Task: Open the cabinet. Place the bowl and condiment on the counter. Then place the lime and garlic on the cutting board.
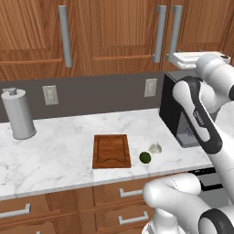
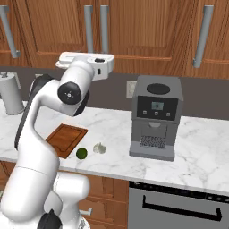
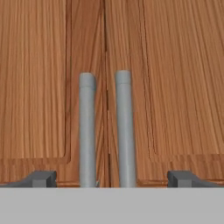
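Grey canister (image 1: 17, 114) stands upright at the far left of the worktop (image 1: 55, 155), near the wall with its outlets. Board (image 1: 111, 151) lies flat mid-worktop, bare. Just right of it the lime (image 1: 145, 157) sits on the marble near the front edge, with the garlic (image 1: 155, 148) close beside it, slightly further back; both off the board. Coffee machine (image 2: 154, 117) stands upright to their right, well apart from them.

Cabinet (image 1: 109, 32) above, doors closed, grey bar handles vertical. Bowl and condiment can't be seen with the doors closed.

Arm raised, hand up at the cabinet's lower edge. Gripper (image 3: 112, 178) faces the seam between two doors. Jaws wide open, holding nothing: one fingertip (image 3: 41, 178) left of the left handle (image 3: 87, 131), the other right of the right handle (image 3: 124, 131), so both bars stand between the tips. No contact with either bar visible.

Drawers (image 1: 119, 205) below the worktop shut; dishwasher front (image 2: 179, 208) below the coffee machine.
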Controlling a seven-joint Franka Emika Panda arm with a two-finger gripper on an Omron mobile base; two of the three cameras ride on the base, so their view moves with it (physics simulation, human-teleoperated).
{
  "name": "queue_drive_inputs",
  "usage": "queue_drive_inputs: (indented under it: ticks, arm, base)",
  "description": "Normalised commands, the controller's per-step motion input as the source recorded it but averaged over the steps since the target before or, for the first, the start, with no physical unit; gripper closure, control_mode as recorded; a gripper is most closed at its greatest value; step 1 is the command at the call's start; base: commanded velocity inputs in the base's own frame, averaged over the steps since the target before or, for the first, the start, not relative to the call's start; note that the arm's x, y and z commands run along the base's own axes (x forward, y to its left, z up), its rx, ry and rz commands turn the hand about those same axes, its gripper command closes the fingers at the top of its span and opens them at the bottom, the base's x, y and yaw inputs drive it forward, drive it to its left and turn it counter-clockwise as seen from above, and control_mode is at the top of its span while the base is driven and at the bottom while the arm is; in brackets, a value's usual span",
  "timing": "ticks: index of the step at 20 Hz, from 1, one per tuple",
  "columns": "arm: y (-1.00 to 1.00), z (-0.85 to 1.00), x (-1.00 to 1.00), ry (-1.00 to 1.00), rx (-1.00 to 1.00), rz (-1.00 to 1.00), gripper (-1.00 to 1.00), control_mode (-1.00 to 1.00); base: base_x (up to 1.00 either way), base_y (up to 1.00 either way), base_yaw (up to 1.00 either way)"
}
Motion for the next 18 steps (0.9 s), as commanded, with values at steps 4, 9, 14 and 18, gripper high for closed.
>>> queue_drive_inputs:
  ticks: [4,9,14,18]
  arm:
    - [-0.44,0.0,0.12,0.01,0.0,0.0,-1.0,-1.0]
    - [-0.27,0.0,0.17,0.03,0.0,0.0,-1.0,-1.0]
    - [-0.01,-0.02,0.44,0.07,0.0,0.0,-1.0,-1.0]
    - [0.0,-0.03,0.47,0.08,0.0,0.0,-1.0,-1.0]
  base:
    - [0.0,0.0,0.0]
    - [0.0,0.0,0.0]
    - [0.0,0.0,0.0]
    - [0.0,0.0,0.0]
